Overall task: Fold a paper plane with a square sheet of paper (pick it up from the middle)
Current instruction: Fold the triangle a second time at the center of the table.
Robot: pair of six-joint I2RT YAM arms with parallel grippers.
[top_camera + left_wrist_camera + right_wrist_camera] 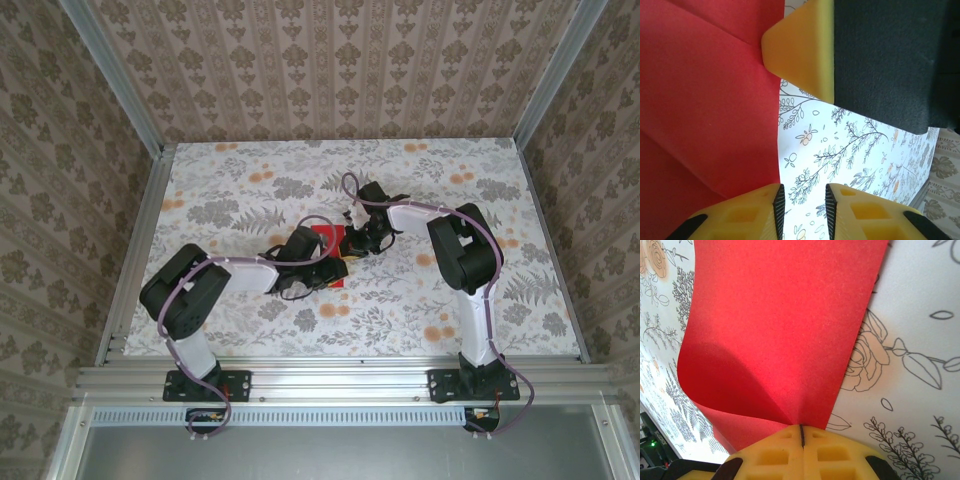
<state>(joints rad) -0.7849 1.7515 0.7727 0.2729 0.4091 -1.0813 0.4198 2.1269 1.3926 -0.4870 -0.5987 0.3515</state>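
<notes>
Covering the worktop is a floral print, grey leaves and orange blooms; damask-papered walls and aluminium rails box it in. Right pincer — yellow ribbed fingers pressed together, clamped on the edge of the square sheet of paper, which curls up off the worktop mid-table. Left pincer slightly apart, bare print in the gap, one fingertip at the sheet's edge. Paper matte bright red, creased.
</notes>
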